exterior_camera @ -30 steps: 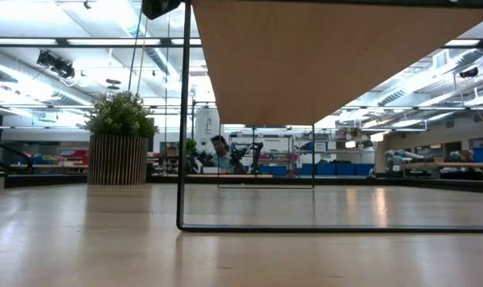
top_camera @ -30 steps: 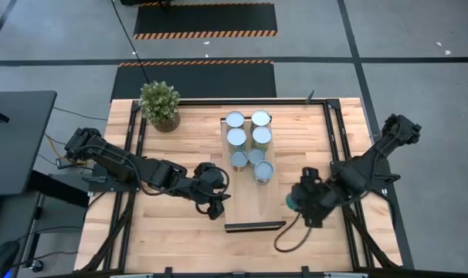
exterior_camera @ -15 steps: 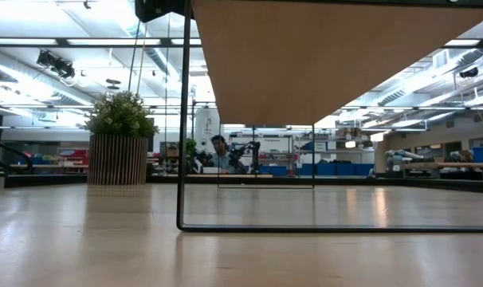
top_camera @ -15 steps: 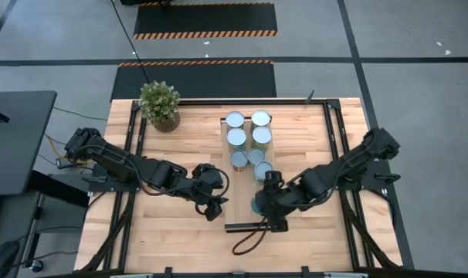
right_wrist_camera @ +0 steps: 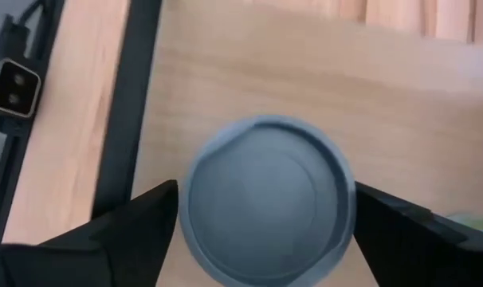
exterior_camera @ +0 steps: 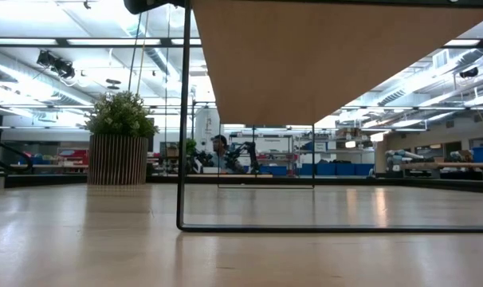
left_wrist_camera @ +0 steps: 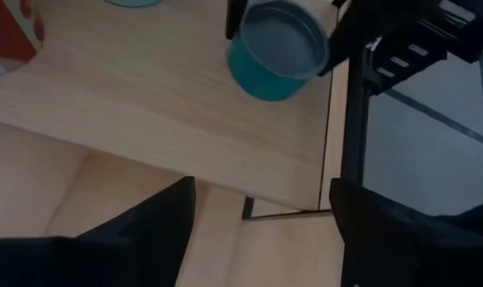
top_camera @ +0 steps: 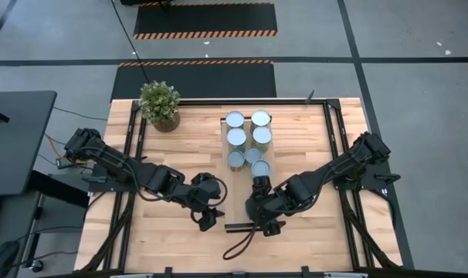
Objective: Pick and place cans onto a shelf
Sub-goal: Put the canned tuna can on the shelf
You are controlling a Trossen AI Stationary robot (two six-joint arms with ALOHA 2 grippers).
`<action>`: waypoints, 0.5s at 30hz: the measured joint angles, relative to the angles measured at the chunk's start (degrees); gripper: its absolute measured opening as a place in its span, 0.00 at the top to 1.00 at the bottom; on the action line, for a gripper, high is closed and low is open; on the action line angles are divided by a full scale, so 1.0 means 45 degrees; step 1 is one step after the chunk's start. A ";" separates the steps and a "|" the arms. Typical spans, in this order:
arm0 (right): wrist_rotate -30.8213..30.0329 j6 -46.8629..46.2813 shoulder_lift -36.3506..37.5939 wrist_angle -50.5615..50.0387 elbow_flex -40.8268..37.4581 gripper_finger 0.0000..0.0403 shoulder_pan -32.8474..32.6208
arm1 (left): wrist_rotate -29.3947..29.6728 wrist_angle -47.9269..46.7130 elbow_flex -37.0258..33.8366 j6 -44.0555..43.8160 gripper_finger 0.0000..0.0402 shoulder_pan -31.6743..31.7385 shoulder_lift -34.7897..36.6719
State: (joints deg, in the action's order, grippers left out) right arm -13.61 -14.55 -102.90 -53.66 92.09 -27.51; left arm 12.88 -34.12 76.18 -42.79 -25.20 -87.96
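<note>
overhead, seven cans (top_camera: 248,137) cluster on the shelf (top_camera: 235,199), right gripper (top_camera: 259,207) over its near end, left gripper (top_camera: 205,218) beside it, open and empty. right wrist: fingers (right_wrist_camera: 138,223) flank a can (right_wrist_camera: 263,199), contact unclear.

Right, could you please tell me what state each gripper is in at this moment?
Left gripper: jaws open, holding nothing.
Right gripper: around a can; whether it grips or has let go cannot be told.
</note>
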 joint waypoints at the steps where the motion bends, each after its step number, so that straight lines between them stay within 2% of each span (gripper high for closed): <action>1: -0.0034 0.0146 0.0046 0.0101 0.0000 0.10 0.0001 | 0.0053 -0.0001 0.0000 0.0007 0.27 -0.0036 0.0000; 10: 0.0099 0.0272 0.0251 -0.0260 0.0346 0.09 -0.0145 | 0.0335 0.0007 -0.0001 -0.0009 0.27 -0.0100 0.0000; 15: -0.0655 0.0281 0.0785 -0.0218 0.0350 0.09 -0.0557 | 0.1914 0.0008 -0.0002 0.0010 0.27 -0.0080 -0.0052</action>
State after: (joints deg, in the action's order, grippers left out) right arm -16.56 -13.29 -99.36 -54.64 93.67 -30.02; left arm 21.49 -34.08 76.18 -42.75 -25.56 -88.20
